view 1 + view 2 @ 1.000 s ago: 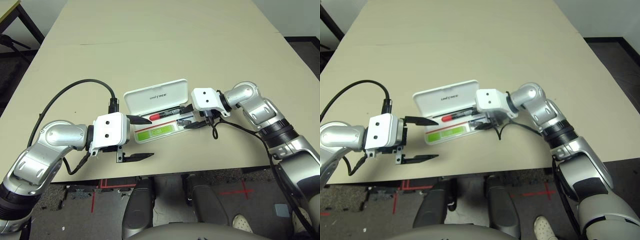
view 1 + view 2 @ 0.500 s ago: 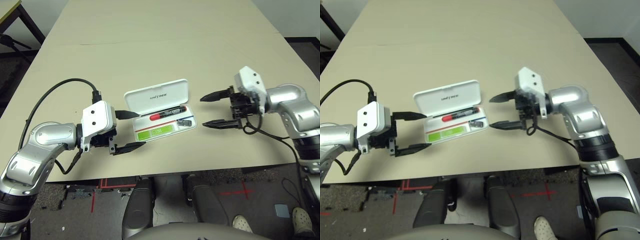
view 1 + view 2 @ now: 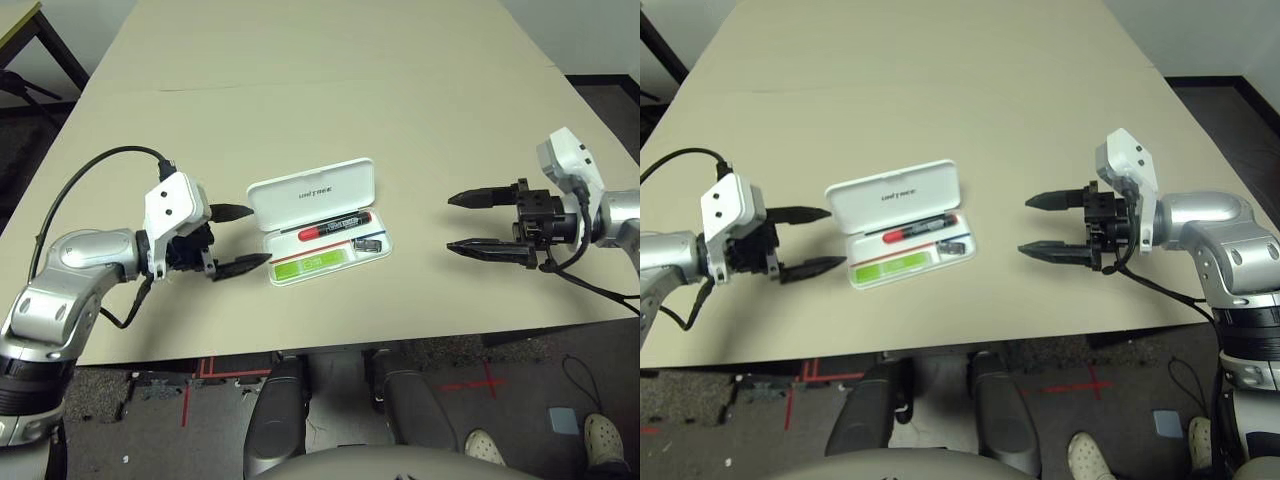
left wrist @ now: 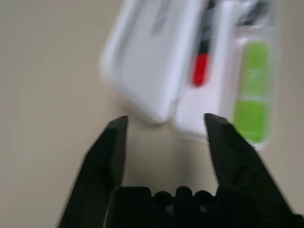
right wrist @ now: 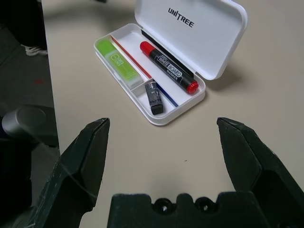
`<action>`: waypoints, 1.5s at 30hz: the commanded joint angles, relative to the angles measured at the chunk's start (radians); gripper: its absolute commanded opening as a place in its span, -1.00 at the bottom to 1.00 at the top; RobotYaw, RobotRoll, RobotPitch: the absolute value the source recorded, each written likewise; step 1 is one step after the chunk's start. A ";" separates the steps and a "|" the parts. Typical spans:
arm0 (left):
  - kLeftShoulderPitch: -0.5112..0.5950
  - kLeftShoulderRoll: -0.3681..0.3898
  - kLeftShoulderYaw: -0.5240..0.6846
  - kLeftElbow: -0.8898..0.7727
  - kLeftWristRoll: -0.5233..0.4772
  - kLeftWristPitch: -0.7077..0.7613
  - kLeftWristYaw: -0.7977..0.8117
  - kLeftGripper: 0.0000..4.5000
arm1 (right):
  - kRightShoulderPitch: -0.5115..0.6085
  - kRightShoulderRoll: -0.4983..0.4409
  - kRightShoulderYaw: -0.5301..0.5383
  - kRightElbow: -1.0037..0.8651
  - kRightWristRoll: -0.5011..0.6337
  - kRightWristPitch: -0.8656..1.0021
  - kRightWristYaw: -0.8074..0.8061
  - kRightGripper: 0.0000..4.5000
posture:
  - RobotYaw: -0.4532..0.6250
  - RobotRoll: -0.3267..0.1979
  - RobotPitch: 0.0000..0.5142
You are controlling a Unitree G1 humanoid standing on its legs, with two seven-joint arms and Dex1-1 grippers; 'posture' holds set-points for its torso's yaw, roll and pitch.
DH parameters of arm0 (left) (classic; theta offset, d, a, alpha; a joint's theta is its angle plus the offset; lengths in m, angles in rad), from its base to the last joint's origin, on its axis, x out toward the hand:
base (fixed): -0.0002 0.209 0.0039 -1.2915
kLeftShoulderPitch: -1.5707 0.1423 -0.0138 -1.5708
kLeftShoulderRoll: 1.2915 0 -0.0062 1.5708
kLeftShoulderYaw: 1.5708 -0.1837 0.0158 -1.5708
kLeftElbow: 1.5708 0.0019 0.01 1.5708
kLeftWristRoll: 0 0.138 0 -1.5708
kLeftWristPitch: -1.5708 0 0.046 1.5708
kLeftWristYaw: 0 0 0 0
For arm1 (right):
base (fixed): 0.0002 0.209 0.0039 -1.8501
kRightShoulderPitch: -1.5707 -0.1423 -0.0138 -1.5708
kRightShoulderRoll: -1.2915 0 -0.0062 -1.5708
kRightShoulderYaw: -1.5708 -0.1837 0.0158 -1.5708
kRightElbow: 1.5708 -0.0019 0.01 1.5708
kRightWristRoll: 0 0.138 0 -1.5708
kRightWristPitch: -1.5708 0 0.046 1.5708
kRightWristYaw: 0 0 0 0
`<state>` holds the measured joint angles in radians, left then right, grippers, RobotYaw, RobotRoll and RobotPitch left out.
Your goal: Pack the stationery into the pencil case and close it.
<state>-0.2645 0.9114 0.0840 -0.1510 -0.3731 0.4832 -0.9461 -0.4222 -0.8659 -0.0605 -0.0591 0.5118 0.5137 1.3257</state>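
The white pencil case (image 3: 318,193) is lying open on the table (image 3: 970,80), holding the green highlighter (image 5: 116,62), the black whiteboard marker (image 5: 169,67) and a small dark piece (image 5: 154,98). Left gripper (image 3: 240,238) is hovering near its lid side, right gripper (image 3: 449,222) well apart opposite; both grippers' jaws are standing open, gripping nothing.

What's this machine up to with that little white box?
It is packing stationery into the pencil case. The black marker, green highlighter and a small dark piece lie inside, but the lid is still up. The left claw and right claw are open and empty, one on either side. Closing the lid probably comes next.
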 commanded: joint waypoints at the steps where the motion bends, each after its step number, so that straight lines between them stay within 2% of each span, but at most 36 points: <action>1: -0.042 -0.013 -0.021 0.082 0.062 0.037 0.066 -0.14 | 0.007 -0.016 -0.010 -0.020 0.012 0.009 -0.001 1.00 | -0.17 0.25 -0.31; 6: -0.100 -0.049 -0.013 0.134 0.071 0.089 0.116 -0.98 | 0.002 -0.022 0.000 -0.014 0.013 0.010 0.006 1.00 | -0.17 0.25 -0.32; 14: -0.218 -0.153 -0.035 0.112 0.021 0.200 0.127 -0.98 | 0.002 -0.020 0.011 -0.017 0.006 0.003 0.001 1.00 | -0.18 0.25 -0.32; 17: -0.227 -0.161 -0.049 0.091 0.019 0.213 0.111 -0.98 | 0.004 -0.020 0.010 -0.019 0.006 0.002 -0.001 1.00 | -0.19 0.25 -0.33; 26: -0.197 -0.136 -0.067 -0.026 -0.026 0.226 0.025 -0.98 | 0.008 -0.020 0.015 -0.021 -0.004 -0.005 -0.004 1.00 | -0.19 0.25 -0.33; 30: -0.146 -0.092 -0.087 -0.102 -0.037 0.218 -0.034 -0.98 | 0.001 -0.020 0.025 -0.017 -0.009 -0.003 -0.001 1.00 | -0.18 0.25 -0.31; 34: -0.090 -0.058 -0.123 -0.152 -0.013 0.193 -0.058 -0.98 | -0.002 -0.032 0.040 -0.020 -0.013 0.011 0.014 1.00 | -0.17 0.25 -0.30; 39: -0.040 -0.054 -0.189 -0.190 0.034 0.165 -0.045 -0.98 | 0.001 -0.063 0.068 -0.030 -0.011 0.038 0.044 1.00 | -0.18 0.25 -0.29; 45: -0.036 -0.046 -0.262 -0.176 0.121 0.102 -0.045 -0.98 | 0.007 -0.072 0.079 -0.039 -0.015 0.045 0.045 1.00 | -0.18 0.25 -0.28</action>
<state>-0.3071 0.8494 -0.1434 -0.3362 -0.2827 0.6027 -0.9869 -0.4223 -0.9313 0.0010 -0.0778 0.5027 0.5538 1.3662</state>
